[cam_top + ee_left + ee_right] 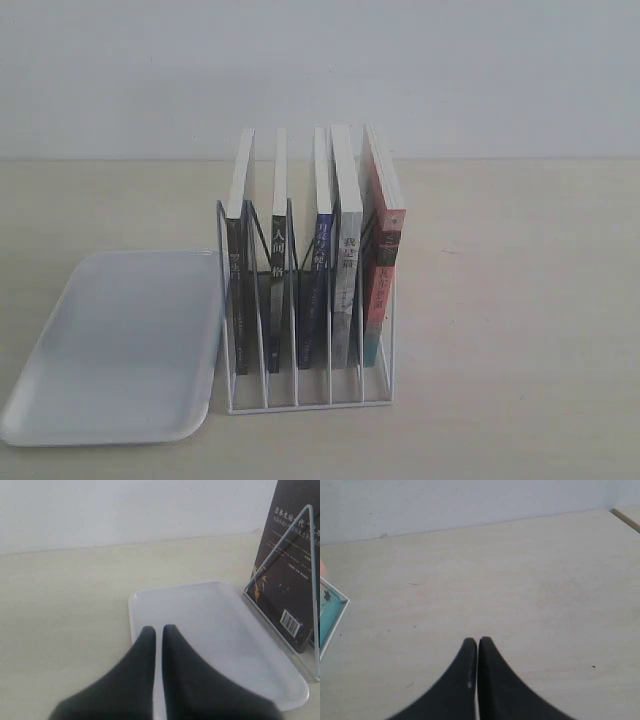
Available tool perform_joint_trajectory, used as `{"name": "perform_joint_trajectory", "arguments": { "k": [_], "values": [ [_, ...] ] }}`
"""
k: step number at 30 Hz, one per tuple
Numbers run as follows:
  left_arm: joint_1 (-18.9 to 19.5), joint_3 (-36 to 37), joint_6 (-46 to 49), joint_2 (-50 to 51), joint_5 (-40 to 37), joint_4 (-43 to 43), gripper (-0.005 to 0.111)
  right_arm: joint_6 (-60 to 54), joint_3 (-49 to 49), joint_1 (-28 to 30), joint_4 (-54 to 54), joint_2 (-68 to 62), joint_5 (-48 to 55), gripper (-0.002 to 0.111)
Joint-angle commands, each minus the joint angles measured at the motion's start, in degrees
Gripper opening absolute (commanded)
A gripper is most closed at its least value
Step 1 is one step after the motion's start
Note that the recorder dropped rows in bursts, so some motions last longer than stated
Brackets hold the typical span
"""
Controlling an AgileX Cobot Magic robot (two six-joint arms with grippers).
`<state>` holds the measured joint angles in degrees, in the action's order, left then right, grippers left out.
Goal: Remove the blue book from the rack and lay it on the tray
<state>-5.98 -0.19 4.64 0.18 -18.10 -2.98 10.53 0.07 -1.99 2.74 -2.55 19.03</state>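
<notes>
人间 on a black spine [277, 250], barcode [291, 621] on a black back cover [280, 575], blue book [319, 290] characters illegible

Blue book [321, 270] upright in rack [310, 404], beside tray [110, 340]

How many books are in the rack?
5, upright in the rack: two black-spined books at left, the blue book midway, a grey-spined book, then the red-orange book at right. None looks hidden.
</notes>
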Motion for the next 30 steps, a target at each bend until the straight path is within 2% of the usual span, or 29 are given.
{"name": "perform_joint_trajectory", "arguments": {
  "k": [1,19,25,30],
  "values": [
    [0.20,0.19,-0.39,-0.18,0.09,0.03,0.005,-0.36,-0.07,0.25,0.49,0.10,-0.58,0.000],
    [0.20,0.19,-0.39,-0.18,0.09,0.03,0.005,-0.36,-0.07,0.25,0.49,0.10,-1.90,0.000],
    [0.20,0.19,-0.39,-0.18,0.09,0.03,0.005,-0.36,-0.07,0.25,0.49,0.10,-16.10,0.000],
    [0.20,0.19,-0.39,-0.18,0.09,0.03,0.005,-0.58,-0.07,0.25,0.49,0.10,-35.96,0.000]
  ]
}}
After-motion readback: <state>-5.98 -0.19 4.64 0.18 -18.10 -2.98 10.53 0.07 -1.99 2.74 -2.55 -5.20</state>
